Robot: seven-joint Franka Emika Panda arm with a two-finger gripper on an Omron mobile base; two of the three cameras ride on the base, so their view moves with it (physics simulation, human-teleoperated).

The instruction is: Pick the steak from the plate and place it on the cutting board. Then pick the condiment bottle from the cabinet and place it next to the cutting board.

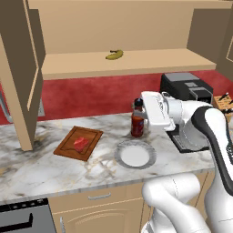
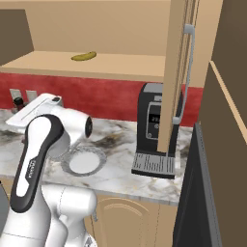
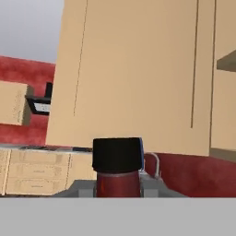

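Note:
My gripper [image 1: 138, 112] is shut on the condiment bottle [image 1: 137, 124], a dark red bottle with a black cap, held upright by its neck. Its base is at or just above the marble counter, behind the plate [image 1: 134, 154] and to the right of the cutting board [image 1: 78, 142]. The steak [image 1: 82, 142] lies on the board. Nothing lies on the round plate [image 2: 86, 161]. In the hand view the bottle's black cap [image 3: 117, 154] rises between my fingers. The cabinet shelf [image 1: 132, 61] runs above the red wall.
A yellow banana [image 1: 114, 55] lies on the cabinet shelf. A black coffee machine [image 1: 184, 86] stands right of the bottle, behind my arm. An open cabinet door [image 1: 18, 73] hangs at the left, another [image 2: 181, 72] at the right. Drawers [image 1: 98, 205] sit below the counter.

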